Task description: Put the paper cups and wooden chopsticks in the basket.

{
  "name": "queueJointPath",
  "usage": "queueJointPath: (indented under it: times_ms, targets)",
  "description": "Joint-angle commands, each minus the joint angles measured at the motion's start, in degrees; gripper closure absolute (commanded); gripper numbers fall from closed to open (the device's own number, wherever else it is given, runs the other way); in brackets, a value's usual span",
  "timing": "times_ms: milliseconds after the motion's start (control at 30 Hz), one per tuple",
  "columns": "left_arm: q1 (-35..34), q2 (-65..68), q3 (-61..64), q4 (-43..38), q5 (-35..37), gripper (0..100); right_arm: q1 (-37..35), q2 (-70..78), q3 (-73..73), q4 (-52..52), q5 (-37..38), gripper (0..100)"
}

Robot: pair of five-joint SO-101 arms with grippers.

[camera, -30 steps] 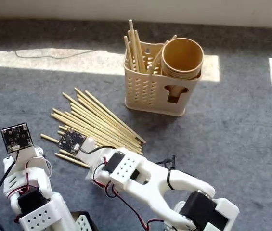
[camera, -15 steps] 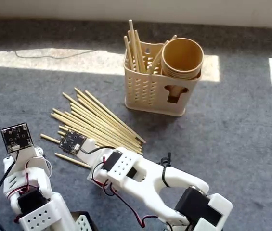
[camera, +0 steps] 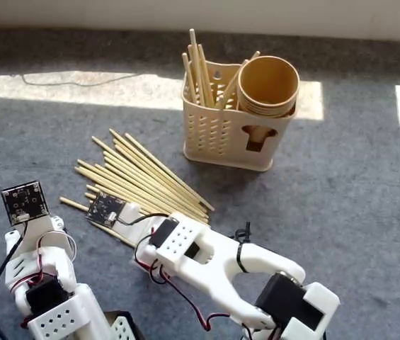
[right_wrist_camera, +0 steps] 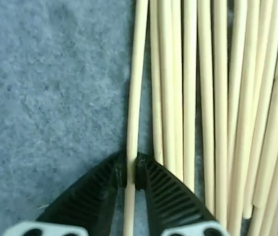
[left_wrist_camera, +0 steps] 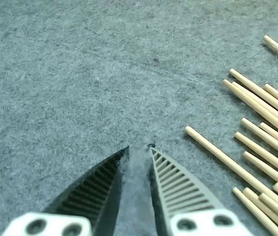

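Note:
A cream slotted basket [camera: 221, 134] stands at the back and holds stacked paper cups [camera: 268, 85] and several upright wooden chopsticks [camera: 198, 64]. Many more chopsticks [camera: 143, 180] lie fanned on the grey carpet in front of it. My right arm [camera: 185, 248] reaches over the pile's near edge. My right gripper [right_wrist_camera: 131, 169] is shut on a single chopstick [right_wrist_camera: 138, 73] at the edge of the pile. Beside the pile's ends [left_wrist_camera: 257, 147], my left gripper [left_wrist_camera: 139, 147] hovers over bare carpet, slightly open and holding nothing.
The left arm [camera: 33, 283] sits at the near left corner. Grey carpet [camera: 355, 184] lies open right of the basket. A sunlit strip [camera: 79, 88] and a thin cable [camera: 65, 79] cross the floor at the back left.
My right arm has shifted slightly toward the near edge and settled lower over the loose chopstick nearest the front. The left arm, basket and cups have not moved.

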Motion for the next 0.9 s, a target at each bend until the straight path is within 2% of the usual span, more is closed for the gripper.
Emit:
queueJointPath:
  times_ms: [0, 133, 367, 633, 767, 867]
  targets:
    - [-0.4, -0.5, 0.1, -1.1, -0.2, 93, 2.0, -2.6, -2.3, 7.5, 1.1, 99.3]
    - [-0.4, -0.5, 0.1, -1.1, -0.2, 93, 5.1, -9.3, -4.3, 12.4, 1.1, 99.3]
    - [-0.4, -0.5, 0.1, -1.2, -0.2, 93, 10.5, -22.1, -2.1, 12.4, 0.6, 99.3]
    - [-0.4, -0.5, 0.1, -1.2, -0.2, 93, 14.8, -36.6, -1.5, 12.4, -11.8, 99.3]
    - [-0.4, -0.5, 0.1, -1.2, -0.2, 93, 18.2, -44.2, -2.0, 11.9, -14.2, 99.3]
    - [-0.4, -0.5, 0.1, -1.2, -0.2, 93, 22.1, -49.7, -1.6, 6.6, -16.5, 99.3]
